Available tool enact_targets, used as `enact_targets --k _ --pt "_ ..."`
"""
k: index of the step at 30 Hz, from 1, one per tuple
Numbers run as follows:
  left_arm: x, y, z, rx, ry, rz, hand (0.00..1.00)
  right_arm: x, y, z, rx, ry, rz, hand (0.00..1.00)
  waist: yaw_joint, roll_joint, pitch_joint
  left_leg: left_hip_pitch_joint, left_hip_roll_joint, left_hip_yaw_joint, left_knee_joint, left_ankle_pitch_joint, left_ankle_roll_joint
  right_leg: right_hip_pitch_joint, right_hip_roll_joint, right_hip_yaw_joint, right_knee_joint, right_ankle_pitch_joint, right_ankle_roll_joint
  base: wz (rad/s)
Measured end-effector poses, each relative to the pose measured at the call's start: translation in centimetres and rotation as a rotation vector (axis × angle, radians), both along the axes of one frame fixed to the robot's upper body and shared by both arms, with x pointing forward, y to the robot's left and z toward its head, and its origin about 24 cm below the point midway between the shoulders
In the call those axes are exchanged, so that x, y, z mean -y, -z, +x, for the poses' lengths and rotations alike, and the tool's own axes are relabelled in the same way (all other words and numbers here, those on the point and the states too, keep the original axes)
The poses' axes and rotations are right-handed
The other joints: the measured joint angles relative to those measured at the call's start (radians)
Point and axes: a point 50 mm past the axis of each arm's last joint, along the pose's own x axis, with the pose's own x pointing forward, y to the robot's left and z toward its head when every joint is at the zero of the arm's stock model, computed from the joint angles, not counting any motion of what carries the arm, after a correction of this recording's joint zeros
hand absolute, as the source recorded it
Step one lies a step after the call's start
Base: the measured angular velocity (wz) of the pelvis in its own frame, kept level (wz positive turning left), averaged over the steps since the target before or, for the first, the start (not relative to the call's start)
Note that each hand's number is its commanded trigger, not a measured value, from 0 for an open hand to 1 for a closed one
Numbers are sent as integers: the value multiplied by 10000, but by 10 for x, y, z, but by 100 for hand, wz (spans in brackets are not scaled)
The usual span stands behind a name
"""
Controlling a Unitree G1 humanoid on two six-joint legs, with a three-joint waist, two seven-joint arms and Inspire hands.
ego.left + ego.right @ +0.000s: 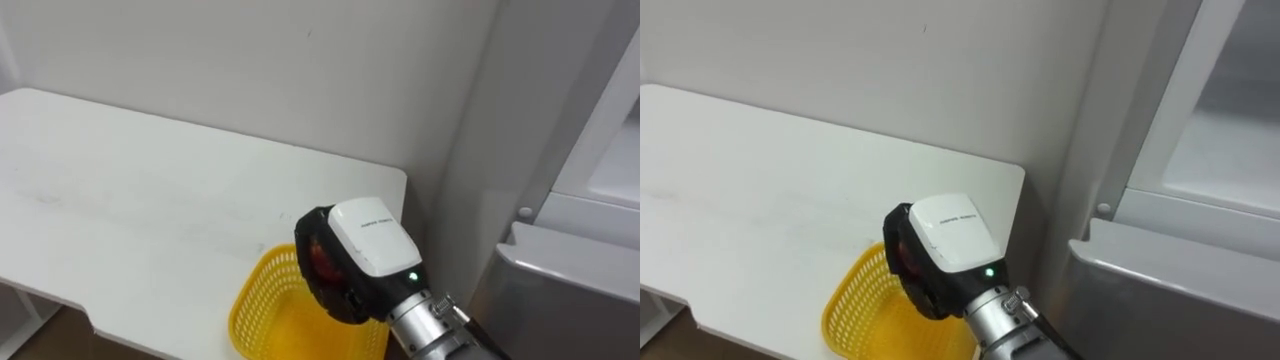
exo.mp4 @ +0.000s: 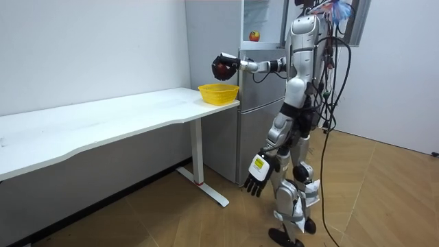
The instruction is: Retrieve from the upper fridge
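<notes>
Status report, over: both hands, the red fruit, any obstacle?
Right hand shut on red fruit, above yellow basket. Left hand open, at side. Nothing between fruit and basket.

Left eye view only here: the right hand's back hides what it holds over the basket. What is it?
Observer: A dark red fruit, gripped in the right hand, clear above the basket.
Operator: Anything left in the fridge?
Observer: One more round fruit, in its open upper part.
Operator: And the left hand?
Observer: It hangs open at the robot's side.
</notes>
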Motion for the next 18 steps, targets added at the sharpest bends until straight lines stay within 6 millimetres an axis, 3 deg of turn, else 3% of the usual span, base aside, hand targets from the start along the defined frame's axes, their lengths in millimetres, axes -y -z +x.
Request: enact_targets --k 2,3,4,5,6,7,8,9,10,14,18 --pt "1 0 -1 -28 83 -11 0 1 2 0 -103 46 -40 0 24 88 43 129 53 -605 -10 5 5 -268 51 30 390 -115 113 -22" --pt "0 0 -1 -59 143 45 0 -1 2 0 -140 -27 -52 0 148 25 5 125 55 -1259 -6 3 1 -574 183 334 -75 -27 44 -55" --pt "0 1 -3 -112 170 76 0 -4 2 -2 -136 -144 -86 0 248 -18 -61 89 117 -1478 6 -15 -34 -707 265 457 -443 529 -120 -48" --pt "2 1 -4 -135 214 49 0 -5 3 -2 -144 -188 -139 0 199 35 -40 65 174 -1393 38 -8 -65 -668 286 444 -372 663 -147 -8" --pt "4 3 -9 -265 200 -38 0 -7 6 -3 -258 -237 -176 0 -37 17 -29 -56 169 -877 211 -4 -342 -547 178 636 -342 705 -185 43" --pt "8 3 -6 -210 306 -127 0 -3 8 -3 -302 -109 -317 0 -229 -38 -24 -263 202 -125 15 70 -546 -463 62 1338 -385 700 -177 67" --pt "9 2 -2 -96 429 -146 0 0 7 -1 -302 18 -322 0 -354 -85 2 -466 215 61 -357 276 -569 -453 -7 1649 -401 671 -129 83" --pt "8 1 6 51 684 -86 0 4 9 2 -494 286 -261 0 -316 -302 -25 -603 164 469 -525 888 -203 -535 -154 1869 -337 565 115 57" --pt "8 0 9 88 852 -35 0 5 11 3 -620 411 -307 0 -182 -368 -29 -523 168 594 -502 914 -180 -556 -167 1640 -286 549 263 31" --pt "8 1 3 -101 777 -57 0 -6 8 0 -553 67 8 0 29 -325 3 -368 48 325 -501 902 -173 -463 -257 851 -214 551 287 -7" --pt "11 1 6 -43 780 -159 0 -4 9 1 -629 207 -12 0 -11 -188 96 -379 -38 365 -506 857 -98 -369 -351 797 -208 506 358 4"
